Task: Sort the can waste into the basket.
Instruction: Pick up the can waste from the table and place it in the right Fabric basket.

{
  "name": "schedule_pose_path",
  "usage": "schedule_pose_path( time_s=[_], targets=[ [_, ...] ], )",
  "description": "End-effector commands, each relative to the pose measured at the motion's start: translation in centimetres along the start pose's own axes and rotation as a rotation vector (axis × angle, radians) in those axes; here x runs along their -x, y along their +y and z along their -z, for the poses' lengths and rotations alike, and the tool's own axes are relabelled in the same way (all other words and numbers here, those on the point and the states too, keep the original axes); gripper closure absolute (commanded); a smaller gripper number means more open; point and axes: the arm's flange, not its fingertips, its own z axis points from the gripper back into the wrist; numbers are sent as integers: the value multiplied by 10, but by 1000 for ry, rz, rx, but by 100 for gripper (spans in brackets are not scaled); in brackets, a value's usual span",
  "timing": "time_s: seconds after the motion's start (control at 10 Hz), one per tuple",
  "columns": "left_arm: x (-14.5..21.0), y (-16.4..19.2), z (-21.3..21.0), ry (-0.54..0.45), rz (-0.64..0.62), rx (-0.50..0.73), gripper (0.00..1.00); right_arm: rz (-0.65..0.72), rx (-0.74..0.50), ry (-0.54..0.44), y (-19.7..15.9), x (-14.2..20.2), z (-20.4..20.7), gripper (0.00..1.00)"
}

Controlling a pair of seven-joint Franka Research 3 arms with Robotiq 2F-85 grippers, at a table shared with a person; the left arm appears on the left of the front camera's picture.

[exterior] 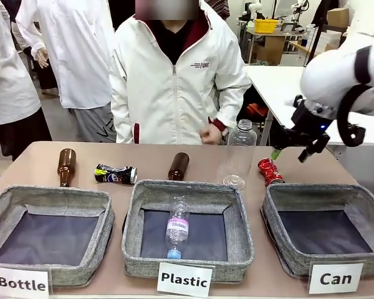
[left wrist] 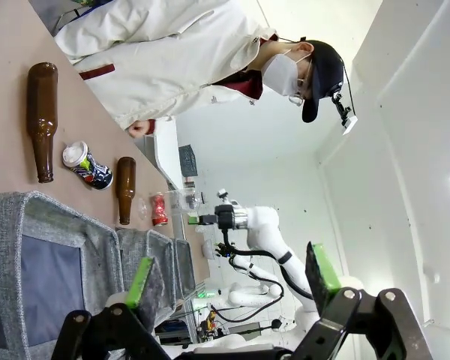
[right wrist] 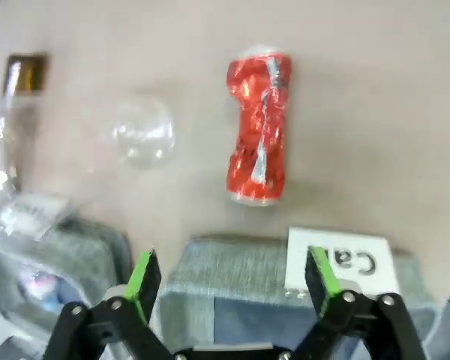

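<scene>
Reach step, as I judge it: the right gripper (exterior: 291,154), jaws spread and empty, hangs above the red can (exterior: 270,170) lying just behind the Can basket (exterior: 324,192) toward the table (exterior: 340,167)'s right edge, so next it should descend and clamp it.

The left hand (left wrist: 232,276) holds its jaws wide apart with nothing between them, one of its green pads (left wrist: 142,279) showing at the bottom of the picture. On the bench (left wrist: 7,45) a crushed black can (left wrist: 87,166) lies between the first brown bottle (left wrist: 41,120) and the second brown bottle (left wrist: 125,187). Beyond the second brown bottle, farther from the black can, lies the red can (left wrist: 159,210), with the right hand (left wrist: 208,220) near it. Grey baskets (left wrist: 37,214) stand in a row on the camera's side of the black can. On its other side, a person's hand (left wrist: 141,127) is at the bench's edge.
</scene>
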Motion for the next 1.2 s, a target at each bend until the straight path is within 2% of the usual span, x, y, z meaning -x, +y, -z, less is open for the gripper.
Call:
schedule_pose_path(
  time_s=[0.0, 0.5, 0.9, 1.0, 1.1],
  targets=[
    [5, 0, -1, 12, 20, 6, 0, 55, 80, 13, 4, -31, 22, 0],
    [5, 0, -1, 12, 20, 6, 0, 141, 133, 62, 0, -63, 97, 0],
    [5, 0, -1, 12, 20, 6, 0, 188, 174, 108, 1, -68, 113, 0],
    [5, 0, -1, 12, 20, 6, 0, 195, 179, 109, 1, -67, 112, 36],
    [5, 0, -1, 12, 20, 6, 0, 198, 177, 117, 1, -67, 112, 60]
  ],
)
